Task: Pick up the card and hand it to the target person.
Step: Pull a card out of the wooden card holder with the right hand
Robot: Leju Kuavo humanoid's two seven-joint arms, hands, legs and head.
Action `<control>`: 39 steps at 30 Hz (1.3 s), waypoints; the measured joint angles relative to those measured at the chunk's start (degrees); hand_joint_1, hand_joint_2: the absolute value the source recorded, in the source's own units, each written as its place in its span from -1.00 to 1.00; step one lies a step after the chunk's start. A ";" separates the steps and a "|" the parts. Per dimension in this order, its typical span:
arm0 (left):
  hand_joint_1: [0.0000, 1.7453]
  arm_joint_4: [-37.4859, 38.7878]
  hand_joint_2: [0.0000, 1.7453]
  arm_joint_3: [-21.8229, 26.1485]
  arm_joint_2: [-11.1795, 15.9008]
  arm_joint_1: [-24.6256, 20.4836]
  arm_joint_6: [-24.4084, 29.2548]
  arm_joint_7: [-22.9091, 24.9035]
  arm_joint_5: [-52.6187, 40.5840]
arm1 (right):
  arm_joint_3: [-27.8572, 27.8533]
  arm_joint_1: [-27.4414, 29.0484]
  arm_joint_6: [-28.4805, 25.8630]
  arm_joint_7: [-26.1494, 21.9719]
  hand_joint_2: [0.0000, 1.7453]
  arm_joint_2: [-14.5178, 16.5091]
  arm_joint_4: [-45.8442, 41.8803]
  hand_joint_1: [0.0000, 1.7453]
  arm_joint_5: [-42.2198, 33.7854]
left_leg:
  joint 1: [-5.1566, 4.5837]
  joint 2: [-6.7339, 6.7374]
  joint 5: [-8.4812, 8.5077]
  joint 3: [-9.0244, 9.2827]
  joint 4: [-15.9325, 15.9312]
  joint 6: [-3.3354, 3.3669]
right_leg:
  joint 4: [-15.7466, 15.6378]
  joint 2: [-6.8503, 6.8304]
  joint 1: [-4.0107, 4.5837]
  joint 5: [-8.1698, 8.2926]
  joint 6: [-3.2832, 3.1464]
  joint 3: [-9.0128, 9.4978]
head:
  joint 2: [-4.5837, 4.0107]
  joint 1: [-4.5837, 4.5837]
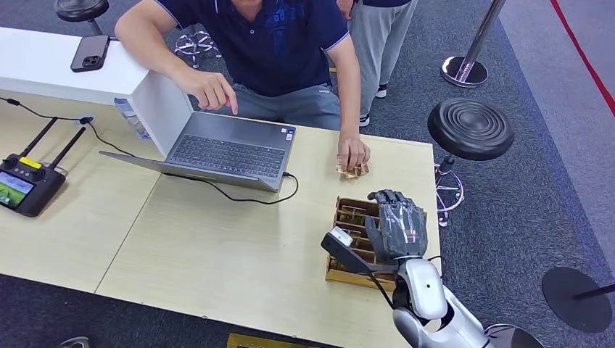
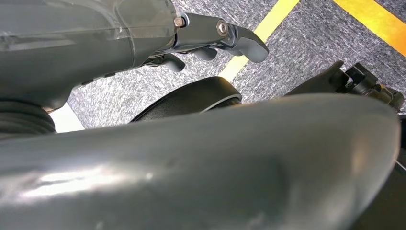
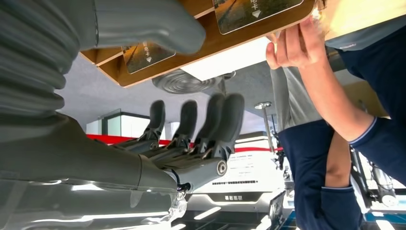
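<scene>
- The right hand (image 1: 397,226) hovers over the far part of the wooden card tray (image 1: 347,255), which sits near the right edge of the table (image 1: 217,239).
- In the right wrist view that hand (image 3: 191,139) has its fingers (image 3: 230,120) stretched out and apart, with nothing between them and the thumb; it holds nothing.
- Cards (image 3: 142,55) lie in the slots of the tray (image 3: 210,48); from the wrist they show a printed picture and a small arrow mark. No card is in the hand.
- Beyond the tray, on the far side of the table, a person's hand (image 1: 353,154) rests on a small stack of cards (image 1: 353,172), just short of the table's far edge.
- The person (image 1: 279,51) wears a dark blue polo shirt and sits behind the table; their other hand (image 1: 212,90) reaches toward a laptop (image 1: 225,148).
- The laptop stands open left of the tray, with a black cable (image 1: 254,197) running from its side across the table.
- A remote controller (image 1: 25,185) with two antennas lies far to the left of the tray.
- A phone (image 1: 90,53) lies on a white box (image 1: 65,72) behind the laptop.
- A black round stool (image 1: 470,128) stands on the grey carpet just past the table's right edge.
- The left hand (image 2: 210,38) hangs over grey carpet with a yellow stripe; whether its fingers are spread or curled, I cannot tell.
</scene>
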 joint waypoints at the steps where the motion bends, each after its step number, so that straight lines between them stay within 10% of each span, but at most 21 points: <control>1: -1.00 0.00 -1.00 -0.01 0.00 0.00 -0.05 0.01 0.00 | 0.00 -0.14 0.00 0.12 1.00 -0.01 0.19 -0.21 -0.21 | 0.00 0.00 0.00 0.00 0.00 0.00 | 0.00 0.00 0.00 0.00 0.00 0.00 | 0.00 0.00; 13: -1.00 0.00 -1.00 -0.05 -0.05 0.03 -0.32 0.18 0.00 | -0.02 -1.77 -0.70 0.91 1.00 -0.09 4.93 -0.11 -2.84 | 0.00 0.00 0.00 0.00 0.00 0.00 | 0.00 0.00 0.00 0.00 0.00 -0.01 | 0.00 0.00; 22: -1.00 -0.01 -1.00 -0.05 -0.04 0.07 -0.22 0.09 0.00 | -0.36 -1.83 -1.81 2.49 1.00 -1.11 6.51 0.36 -4.05 | 0.00 0.01 0.00 0.02 0.01 0.00 | 0.00 0.01 0.00 0.00 0.00 -0.01 | 0.00 0.00; 39: -1.00 -0.01 -1.00 -0.05 0.00 0.19 0.05 -0.04 0.00 | -2.77 -1.04 -4.61 2.01 1.00 -3.25 6.80 0.30 -8.86 | -0.01 0.02 0.00 0.04 0.02 0.00 | -0.01 0.03 0.00 0.00 0.00 0.00 | 0.00 0.00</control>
